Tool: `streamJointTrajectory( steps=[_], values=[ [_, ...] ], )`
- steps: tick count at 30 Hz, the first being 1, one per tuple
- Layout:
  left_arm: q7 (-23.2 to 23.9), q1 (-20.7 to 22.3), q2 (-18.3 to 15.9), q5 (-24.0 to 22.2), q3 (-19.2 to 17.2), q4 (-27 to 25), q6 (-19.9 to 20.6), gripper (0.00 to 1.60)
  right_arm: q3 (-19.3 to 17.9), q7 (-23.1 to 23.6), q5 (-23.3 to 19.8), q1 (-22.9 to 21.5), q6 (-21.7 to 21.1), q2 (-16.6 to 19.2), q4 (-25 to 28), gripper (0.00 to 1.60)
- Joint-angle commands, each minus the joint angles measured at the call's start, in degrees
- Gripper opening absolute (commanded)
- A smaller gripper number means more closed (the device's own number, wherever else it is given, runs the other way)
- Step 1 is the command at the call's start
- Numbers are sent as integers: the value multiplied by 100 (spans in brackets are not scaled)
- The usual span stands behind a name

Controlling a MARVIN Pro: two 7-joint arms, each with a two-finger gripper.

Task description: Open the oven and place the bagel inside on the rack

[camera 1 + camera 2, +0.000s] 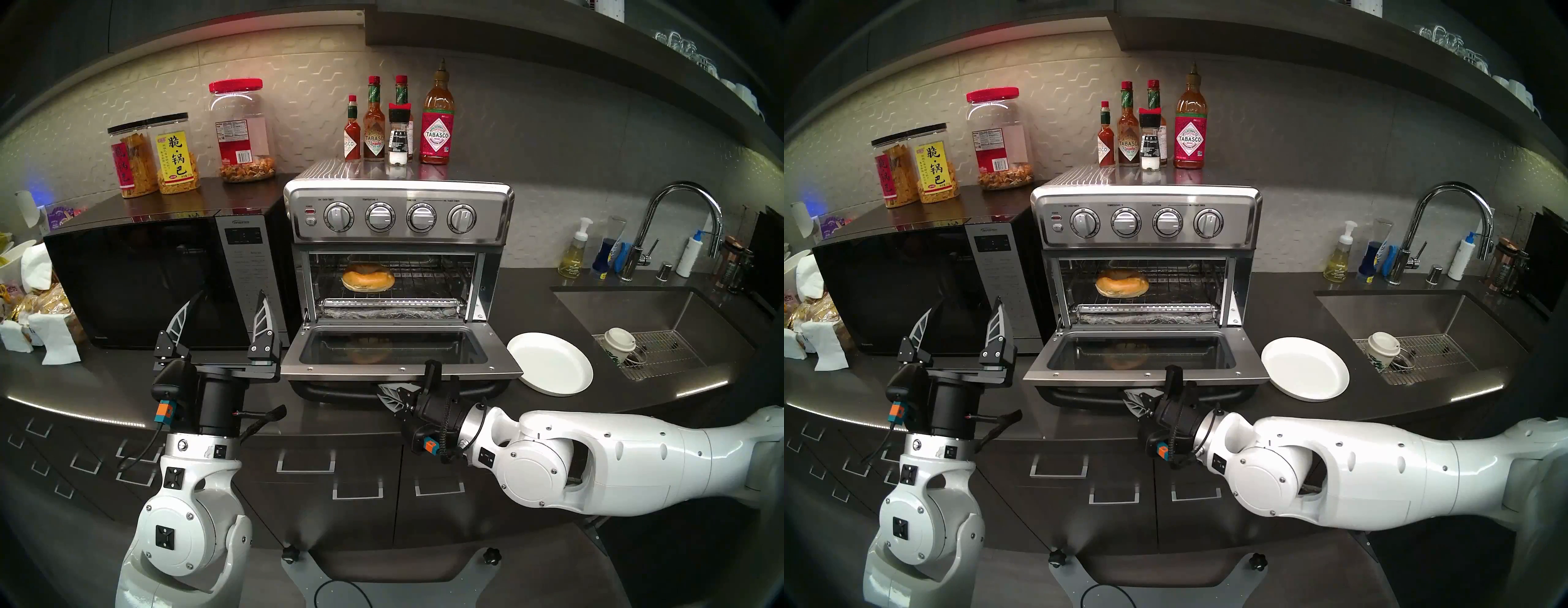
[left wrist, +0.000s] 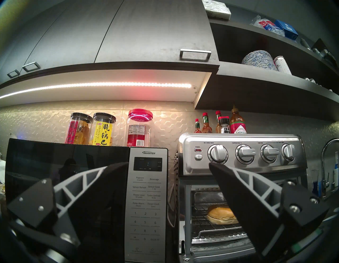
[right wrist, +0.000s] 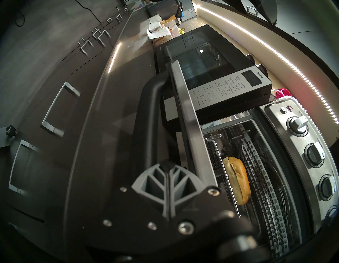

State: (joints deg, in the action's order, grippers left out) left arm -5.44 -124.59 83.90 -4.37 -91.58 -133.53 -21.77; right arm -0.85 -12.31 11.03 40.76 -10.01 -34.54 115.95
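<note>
The stainless oven (image 1: pixel 399 216) stands open, its glass door (image 1: pixel 292 365) dropped flat. The golden bagel (image 1: pixel 368 280) lies on the wire rack (image 1: pixel 432 282) inside; it also shows in the left wrist view (image 2: pixel 218 215) and the right wrist view (image 3: pixel 237 183). My left gripper (image 1: pixel 231 297) is open and empty, pointing up in front of the microwave, left of the door. My right gripper (image 1: pixel 388 392) is shut, fingers pressed together with nothing between them. Its tip (image 3: pixel 167 166) is against the black bar handle (image 3: pixel 146 110) below the door's front edge.
A black microwave (image 1: pixel 140 276) stands left of the oven with snack jars (image 1: pixel 169 157) on top. Sauce bottles (image 1: pixel 437 123) stand on the oven. A white plate (image 1: pixel 549 363) lies right of the door. Farther right is a sink (image 1: pixel 602 305) holding a paper cup (image 1: pixel 620 344).
</note>
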Motion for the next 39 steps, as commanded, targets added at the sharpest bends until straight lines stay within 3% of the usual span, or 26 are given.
streamJointTrajectory(
  steps=[1, 39],
  values=[
    [6, -11, -5, 4, 2, -133, -7, 160, -147, -62, -7, -129, -4, -15, 19, 0],
    [6, -11, -5, 4, 2, -133, -7, 160, -148, -61, -7, -128, -4, -15, 19, 0]
  ],
)
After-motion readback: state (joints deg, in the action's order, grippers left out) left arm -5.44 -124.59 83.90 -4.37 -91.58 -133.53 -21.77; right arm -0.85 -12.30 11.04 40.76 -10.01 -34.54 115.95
